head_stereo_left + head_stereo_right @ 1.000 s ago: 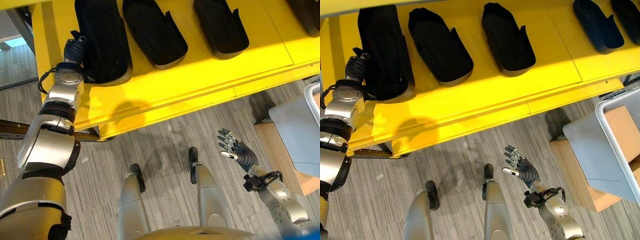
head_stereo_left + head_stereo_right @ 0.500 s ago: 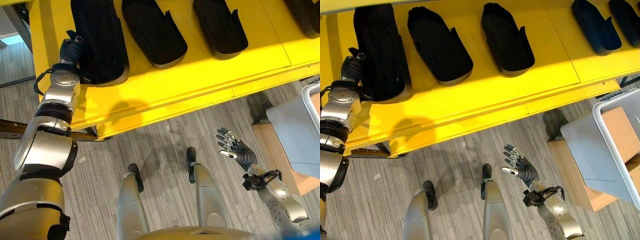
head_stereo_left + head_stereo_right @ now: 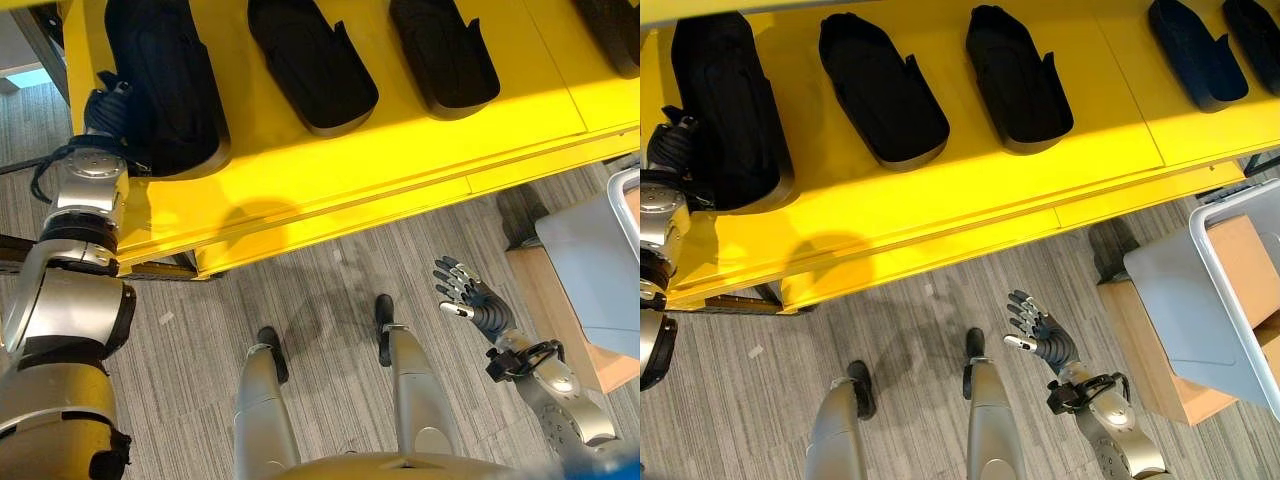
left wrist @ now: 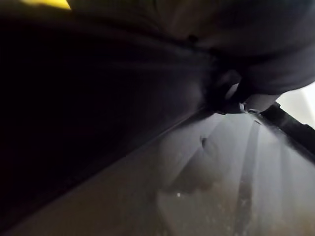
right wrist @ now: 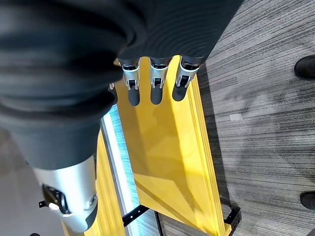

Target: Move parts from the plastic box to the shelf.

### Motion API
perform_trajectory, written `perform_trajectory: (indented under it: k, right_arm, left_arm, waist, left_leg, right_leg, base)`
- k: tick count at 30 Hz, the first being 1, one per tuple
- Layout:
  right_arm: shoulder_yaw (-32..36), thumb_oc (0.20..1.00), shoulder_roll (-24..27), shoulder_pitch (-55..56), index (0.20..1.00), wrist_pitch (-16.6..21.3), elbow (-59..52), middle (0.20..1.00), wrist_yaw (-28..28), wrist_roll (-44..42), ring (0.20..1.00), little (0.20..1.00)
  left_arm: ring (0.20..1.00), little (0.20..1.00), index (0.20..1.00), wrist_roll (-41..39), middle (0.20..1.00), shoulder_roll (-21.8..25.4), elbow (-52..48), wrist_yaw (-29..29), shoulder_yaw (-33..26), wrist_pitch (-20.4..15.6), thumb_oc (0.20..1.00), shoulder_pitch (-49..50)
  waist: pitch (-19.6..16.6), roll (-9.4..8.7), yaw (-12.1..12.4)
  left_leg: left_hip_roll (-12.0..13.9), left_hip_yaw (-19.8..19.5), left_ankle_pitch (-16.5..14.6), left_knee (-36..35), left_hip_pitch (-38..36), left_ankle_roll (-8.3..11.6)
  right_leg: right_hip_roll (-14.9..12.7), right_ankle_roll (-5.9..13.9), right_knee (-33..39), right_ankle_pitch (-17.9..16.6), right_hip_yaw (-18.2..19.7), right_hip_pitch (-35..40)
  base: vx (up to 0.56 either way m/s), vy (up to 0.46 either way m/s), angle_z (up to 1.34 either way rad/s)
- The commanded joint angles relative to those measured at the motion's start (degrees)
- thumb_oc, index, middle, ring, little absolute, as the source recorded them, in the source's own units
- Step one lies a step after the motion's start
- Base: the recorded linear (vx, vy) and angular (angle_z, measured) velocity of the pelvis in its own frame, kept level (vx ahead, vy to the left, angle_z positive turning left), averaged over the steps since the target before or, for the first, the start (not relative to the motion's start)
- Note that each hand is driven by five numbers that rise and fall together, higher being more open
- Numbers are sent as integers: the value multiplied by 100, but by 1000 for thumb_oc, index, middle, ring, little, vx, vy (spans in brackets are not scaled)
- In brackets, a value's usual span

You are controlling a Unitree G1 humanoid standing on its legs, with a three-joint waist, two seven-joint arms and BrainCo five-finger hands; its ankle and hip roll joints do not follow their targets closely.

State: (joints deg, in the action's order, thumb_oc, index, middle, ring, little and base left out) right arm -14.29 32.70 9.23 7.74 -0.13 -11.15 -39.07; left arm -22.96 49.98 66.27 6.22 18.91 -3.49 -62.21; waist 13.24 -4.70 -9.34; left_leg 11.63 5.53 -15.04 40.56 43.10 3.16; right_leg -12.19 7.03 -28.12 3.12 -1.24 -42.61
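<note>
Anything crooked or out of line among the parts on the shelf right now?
Mostly tidy. The leftmost black part sits at the yellow shelf's left end, nearly over its edge, with the left robot hand against it. The other parts lie unevenly spaced.

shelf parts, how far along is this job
Several black parts already lie in a row on the yellow shelf, such as the second part. The left hand is at the leftmost part near the shelf's end; it is gripping that part. The right hand hangs open and empty over the floor. The plastic box sits at right, contents unclear.
</note>
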Motion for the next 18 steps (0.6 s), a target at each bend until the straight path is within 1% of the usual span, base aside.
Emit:
perform_trajectory:
  k: [1,10,18]
  right_arm:
    - [317,1000,420,246,1000,121,-252,1000,-164,81,1000,1000]
    - [422,1000,444,344,1000,67,-275,1000,-267,69,1000,1000]
    - [479,1000,457,416,1000,34,-293,1000,-322,82,1000,1000]
  left_arm:
    - [200,200,200,281,200,250,389,-67,-233,77,200,223]
    - [200,200,200,694,200,484,429,-77,-39,175,200,70]
    - [200,200,200,646,200,459,438,-60,-199,216,200,161]
  waist:
    - [-167,104,88]
    - [-154,96,129]
    - [-165,83,136]
  left_leg:
    - [257,-476,387,-162,12,328]
    - [218,-486,385,-107,117,301]
    - [200,-477,366,-80,177,283]
  right_leg:
    - [-343,275,-240,-207,269,27]
    - [-374,290,-271,-211,261,-39]
    - [-375,284,-301,-219,276,-128]
  base:
    - [0,0,0]
    - [1,13,3]
    - [-2,13,3]
